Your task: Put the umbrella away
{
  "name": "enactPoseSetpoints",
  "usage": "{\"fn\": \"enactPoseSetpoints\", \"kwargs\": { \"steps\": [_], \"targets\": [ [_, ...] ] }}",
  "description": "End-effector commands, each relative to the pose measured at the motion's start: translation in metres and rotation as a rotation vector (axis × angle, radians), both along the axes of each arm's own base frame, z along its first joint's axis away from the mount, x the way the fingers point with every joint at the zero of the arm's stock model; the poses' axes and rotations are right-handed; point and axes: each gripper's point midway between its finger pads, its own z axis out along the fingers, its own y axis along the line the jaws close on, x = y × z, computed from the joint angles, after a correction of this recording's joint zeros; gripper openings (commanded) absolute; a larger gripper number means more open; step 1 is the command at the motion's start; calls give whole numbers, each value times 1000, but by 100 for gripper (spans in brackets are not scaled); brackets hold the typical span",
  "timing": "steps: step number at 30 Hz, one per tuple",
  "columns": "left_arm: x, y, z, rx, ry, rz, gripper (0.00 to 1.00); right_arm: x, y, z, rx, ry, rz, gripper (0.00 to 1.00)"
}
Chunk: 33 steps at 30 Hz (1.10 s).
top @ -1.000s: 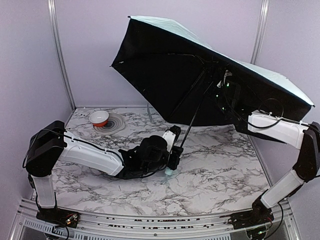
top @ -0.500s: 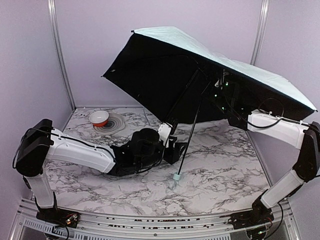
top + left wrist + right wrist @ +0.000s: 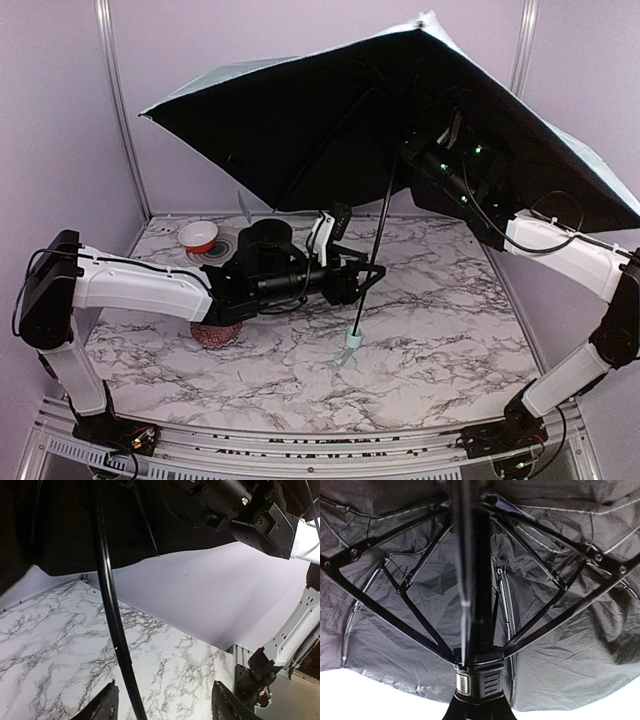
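Observation:
The umbrella [image 3: 300, 130] is open, with black lining facing me and pale mint fabric along its top edge. Its thin black shaft [image 3: 380, 245] slants down to the small mint handle [image 3: 352, 343], whose tip hangs above the marble table [image 3: 450, 330]. My right gripper [image 3: 412, 150] is up under the canopy, shut on the umbrella at the runner [image 3: 480, 680]. In the right wrist view its gripper [image 3: 480, 714] is a dark shape at the bottom edge. My left gripper [image 3: 366, 282] stands open, and in the left wrist view the gripper [image 3: 165, 707] has the shaft [image 3: 112, 620] between its fingers, close to the left one.
A white and red bowl [image 3: 198, 236] sits on a grey ringed mat [image 3: 228, 250] at the back left. A reddish bowl [image 3: 212, 333] shows under my left forearm. Lilac walls and metal posts [image 3: 118, 110] close in the sides, and the canopy overhangs most of the table.
My left gripper opened and let go of the shaft near the handle, then moved up along it. The right arm swung the canopy up and to the left; the handle shifted slightly right.

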Motion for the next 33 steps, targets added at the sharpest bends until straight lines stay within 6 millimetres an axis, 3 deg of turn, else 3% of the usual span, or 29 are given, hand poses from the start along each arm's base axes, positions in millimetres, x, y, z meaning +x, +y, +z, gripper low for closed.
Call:
{"fn": "enactPoseSetpoints", "kwargs": {
  "steps": [1, 7, 14, 16, 18, 22, 26, 33],
  "targets": [
    [-3, -5, 31, -79, -6, -54, 58, -47, 3, 84, 104, -234, 161, 0],
    [2, -16, 24, -89, 33, -60, 34, -49, 11, 87, 103, -236, 187, 0],
    [11, -22, 13, -94, 61, -32, 33, -50, 11, 87, 105, -226, 171, 0],
    [14, -22, 11, -91, 64, -13, 21, -51, 10, 87, 101, -229, 168, 0],
    [17, -19, 11, -94, 68, 5, 0, -52, 10, 86, 94, -231, 162, 0],
    [17, -19, 17, -133, 88, 9, 0, -49, 11, 82, 50, -221, 125, 1],
    [22, -16, 19, -152, 80, 58, 0, -46, 10, 72, -49, -220, -40, 21],
    [20, -10, 27, -141, -16, 120, 0, -48, 2, 61, -147, -243, -240, 32]
  ]
}}
